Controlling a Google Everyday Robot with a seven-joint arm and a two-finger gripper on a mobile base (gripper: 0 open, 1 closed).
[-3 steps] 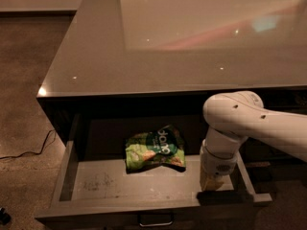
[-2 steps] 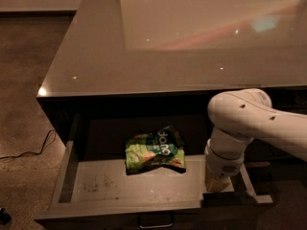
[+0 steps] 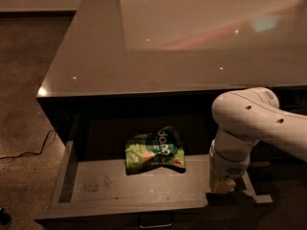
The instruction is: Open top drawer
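HANDLE: loop handle (image 3: 156, 220) at bottom edge, nothing on it | DRAWER: top drawer (image 3: 64, 176) extended well out of cabinet | GRIPPER: gripper (image 3: 224, 190) low at drawer's front right corner; shut, hold cannot be told | CONTENTS: green snack bag (image 3: 154, 152) mid-floor | STEP: pull judged near complete; next calls for lifting clear of right wall | FAR: countertop (image 3: 192, 47)

Green snack bag (image 3: 154, 152); top drawer (image 3: 120, 187) floor scuffed grey; white gripper (image 3: 222, 187) at its right front corner.
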